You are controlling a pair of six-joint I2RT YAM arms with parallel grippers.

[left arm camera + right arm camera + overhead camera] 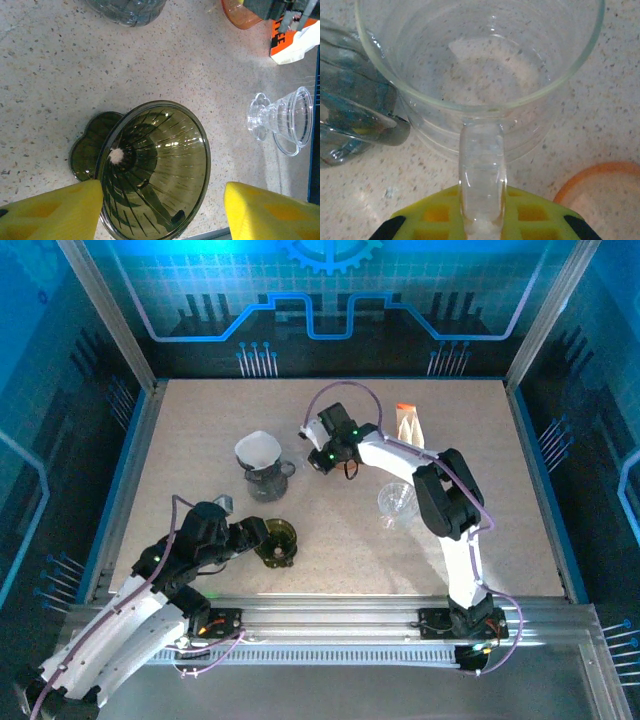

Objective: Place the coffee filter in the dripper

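A white paper coffee filter [258,448] stands in a grey glass dripper [266,478] at the table's middle left. A dark olive dripper [155,165] stands upright near the front edge, its mouth facing my left gripper [162,215]. That gripper is open, with one yellow finger on each side of the olive dripper's rim. My right gripper [482,202] is shut on the handle of a clear glass cup [480,60], just right of the grey dripper [350,115]. From above, the right gripper [318,455] is beside the grey dripper's handle.
A clear dripper [397,502] stands upright right of centre. An orange-and-white filter pack [407,423] stands at the back right. An orange dripper [605,195] sits close to my right gripper. Blue walls enclose the table on three sides.
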